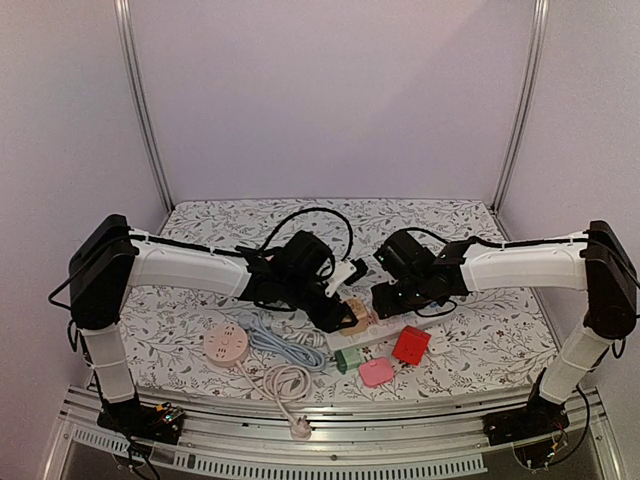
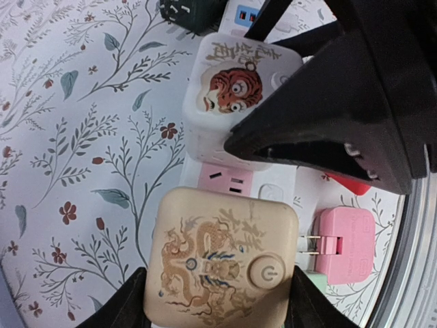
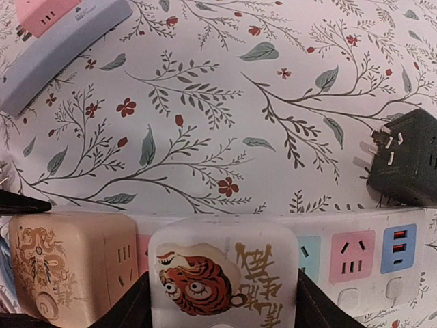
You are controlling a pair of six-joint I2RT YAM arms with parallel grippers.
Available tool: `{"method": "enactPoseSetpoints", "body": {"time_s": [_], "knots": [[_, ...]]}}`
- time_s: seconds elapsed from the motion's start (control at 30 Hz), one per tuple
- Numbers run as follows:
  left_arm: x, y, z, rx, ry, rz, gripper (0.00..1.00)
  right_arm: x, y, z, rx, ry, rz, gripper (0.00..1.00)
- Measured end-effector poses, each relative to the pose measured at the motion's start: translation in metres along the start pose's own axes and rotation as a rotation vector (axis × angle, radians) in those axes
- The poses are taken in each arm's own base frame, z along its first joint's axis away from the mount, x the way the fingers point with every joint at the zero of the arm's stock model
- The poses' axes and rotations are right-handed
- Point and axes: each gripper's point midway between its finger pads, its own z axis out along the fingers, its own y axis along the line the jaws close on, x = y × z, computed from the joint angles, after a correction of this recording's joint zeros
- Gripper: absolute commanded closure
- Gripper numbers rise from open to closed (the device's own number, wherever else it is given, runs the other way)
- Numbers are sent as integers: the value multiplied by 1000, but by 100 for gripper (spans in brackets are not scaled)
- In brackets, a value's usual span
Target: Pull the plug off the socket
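Right wrist view: tiger plug (image 3: pixel 222 280), dragon plug (image 3: pixel 65 273) and right tool (image 3: pixel 222 311) cut at 6 o'clock; dark adapter (image 3: pixel 410 160) cut at 3 o'clock. Left wrist view: the right tool's blurred fingers (image 2: pixel 341 116) hide the tiger plug's 3 o'clock side.

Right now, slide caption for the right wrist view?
Right jaws flank the tiger cube plug on the strip, dragon cube alongside.

A floral cloth (image 1: pixel 480 340) covers the table. Seen from above, a round pink socket hub (image 1: pixel 225 345) sits at 8 o'clock, its coiled white cord (image 1: pixel 288 383) at 7 and a blue-grey cable (image 1: pixel 275 335) just beside it. A green block (image 1: pixel 347 360) lies at 6, a pink adaptor (image 1: pixel 376 373) at 5, a red cube (image 1: pixel 411 345) at 4. In the right wrist view, a black adaptor (image 3: pixel 406 158) lies at 3
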Motion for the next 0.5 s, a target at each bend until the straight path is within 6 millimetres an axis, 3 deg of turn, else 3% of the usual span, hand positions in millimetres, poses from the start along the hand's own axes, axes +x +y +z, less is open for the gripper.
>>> {"method": "enactPoseSetpoints", "body": {"time_s": [0.5], "knots": [[0, 0, 0, 0, 0, 0, 58, -1, -1, 0, 6, -4, -1, 66]]}}
